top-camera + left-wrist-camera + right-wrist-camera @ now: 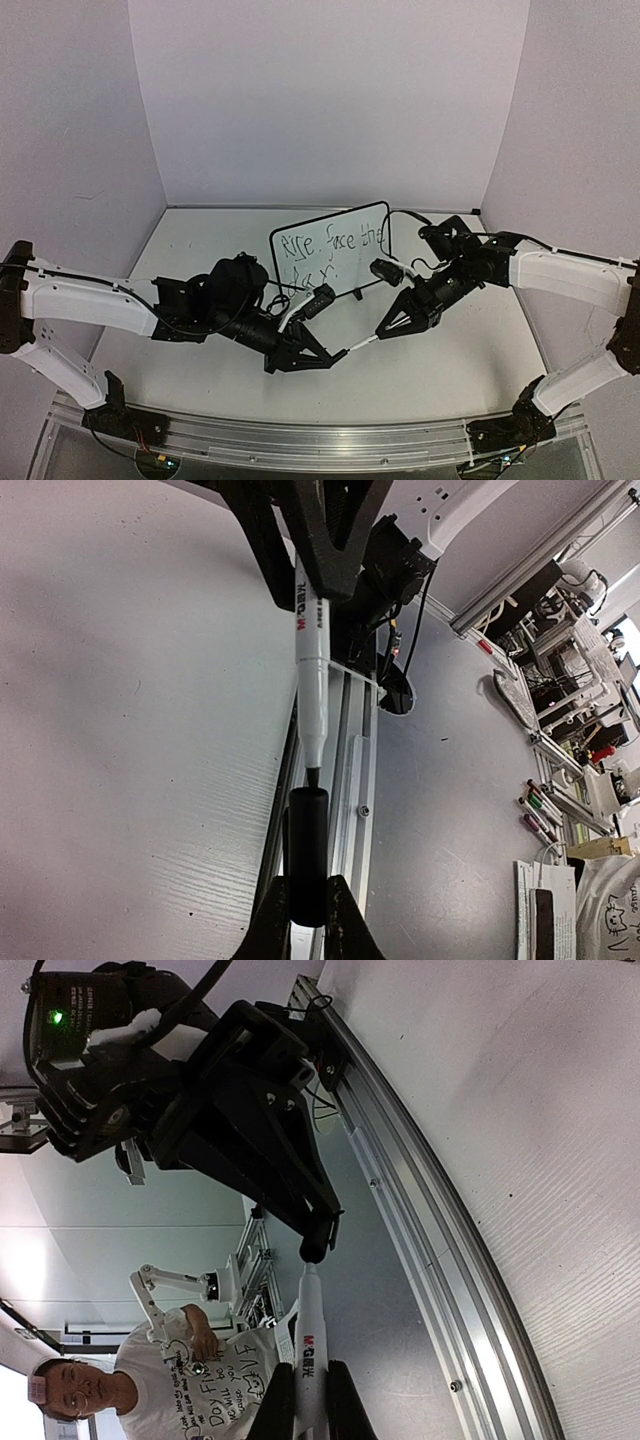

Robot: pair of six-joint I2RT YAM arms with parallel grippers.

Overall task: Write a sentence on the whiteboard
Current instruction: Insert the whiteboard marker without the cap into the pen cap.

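Whiteboard (355, 268) stands upright at far centre of the worktop (200, 260), face toward the arms. Sentence (330, 250) is on it: two lines of thin black handwriting, roughly "Rise. face the / day". Just near of the board the arms meet tip to tip. Right gripper (310, 1400) is clamped on the white marker (310, 670). Left gripper (305, 910) is clamped on the black cap (308, 855). Marker tip sits at the cap's mouth; cannot tell if inside.

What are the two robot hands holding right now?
Left gripper: closed on the black cap.
Right gripper: closed on the white marker.
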